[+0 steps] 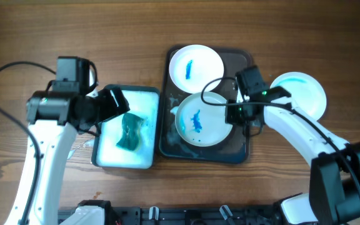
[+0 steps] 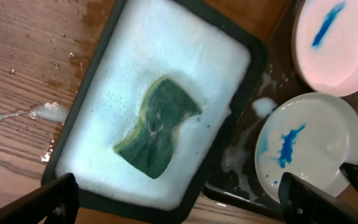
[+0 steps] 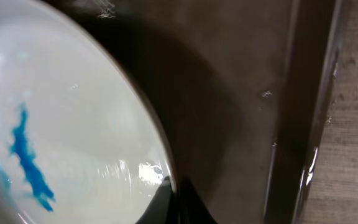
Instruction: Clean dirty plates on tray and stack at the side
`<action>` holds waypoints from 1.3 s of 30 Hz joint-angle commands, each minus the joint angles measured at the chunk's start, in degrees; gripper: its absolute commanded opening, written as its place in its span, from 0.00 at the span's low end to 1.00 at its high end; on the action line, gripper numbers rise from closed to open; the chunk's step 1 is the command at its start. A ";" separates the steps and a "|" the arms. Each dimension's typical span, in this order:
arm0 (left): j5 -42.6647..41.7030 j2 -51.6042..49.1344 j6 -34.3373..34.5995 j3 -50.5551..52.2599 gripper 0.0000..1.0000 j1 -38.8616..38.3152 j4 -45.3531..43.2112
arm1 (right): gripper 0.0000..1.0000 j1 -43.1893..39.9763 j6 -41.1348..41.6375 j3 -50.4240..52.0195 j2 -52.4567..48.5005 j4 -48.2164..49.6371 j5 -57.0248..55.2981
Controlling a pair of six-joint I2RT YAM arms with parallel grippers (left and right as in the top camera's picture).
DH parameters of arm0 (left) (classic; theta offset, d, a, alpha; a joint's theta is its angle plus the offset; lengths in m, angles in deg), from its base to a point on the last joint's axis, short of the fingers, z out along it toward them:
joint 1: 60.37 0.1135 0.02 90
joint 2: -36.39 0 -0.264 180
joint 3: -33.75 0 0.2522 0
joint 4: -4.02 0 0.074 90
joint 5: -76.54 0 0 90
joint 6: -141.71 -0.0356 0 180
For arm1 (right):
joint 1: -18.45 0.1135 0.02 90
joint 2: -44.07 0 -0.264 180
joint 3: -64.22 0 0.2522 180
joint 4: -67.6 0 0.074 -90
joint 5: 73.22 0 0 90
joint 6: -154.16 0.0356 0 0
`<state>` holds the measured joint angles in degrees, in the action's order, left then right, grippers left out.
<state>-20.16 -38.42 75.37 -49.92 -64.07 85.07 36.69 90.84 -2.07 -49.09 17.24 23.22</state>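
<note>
Plates with blue paint smears sit on the dark tray (image 1: 230, 154) in the middle of the wooden table (image 1: 42, 31). The top plate (image 1: 195, 67) lies flat at the far end of the tray. The bottom plate (image 1: 202, 119) is nearer the robot, and the two almost touch.

The right gripper (image 1: 235, 114) is at the right edge of the bottom plate. From the right wrist, its dark tips (image 3: 180, 200) are pinched together on the plate's rim, one on each side. A dark shadow lies on the wet tray under that rim.

A third plate (image 1: 302, 94) lies on the table just right of the tray. It has a pale blue-green ring.

Left of the tray is a tub (image 1: 157, 131) full of white foam. A green sponge (image 2: 157, 124) lies in the foam, bent in the middle. The left gripper (image 1: 117, 103) hangs over the tub with its jaws wide apart, holding nothing. Some foam (image 2: 48, 112) is spilled on the table beside the tub.
</note>
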 commanded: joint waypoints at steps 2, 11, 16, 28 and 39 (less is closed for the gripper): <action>2.34 -10.16 0.83 2.64 0.90 -4.79 -4.31 | 0.09 -0.13 3.23 2.51 -0.76 2.25 -3.78; 8.66 -31.78 2.73 7.78 0.04 -8.20 -20.37 | 0.32 -0.13 0.26 2.51 -0.76 2.03 0.26; 8.04 -27.93 2.29 0.87 0.43 -8.02 -10.95 | 0.44 -0.15 -0.24 2.29 2.38 1.46 1.25; 3.10 -25.38 4.26 16.61 0.04 -8.07 -15.43 | 0.56 -0.13 -4.15 2.29 13.44 -6.14 0.90; 5.70 -22.25 3.74 13.18 0.55 -8.44 -18.69 | 0.61 -0.15 -4.17 2.32 13.35 -6.71 0.81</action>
<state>-14.33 -60.21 79.07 -43.45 -72.11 71.71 36.65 86.99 0.46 -35.74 10.55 23.85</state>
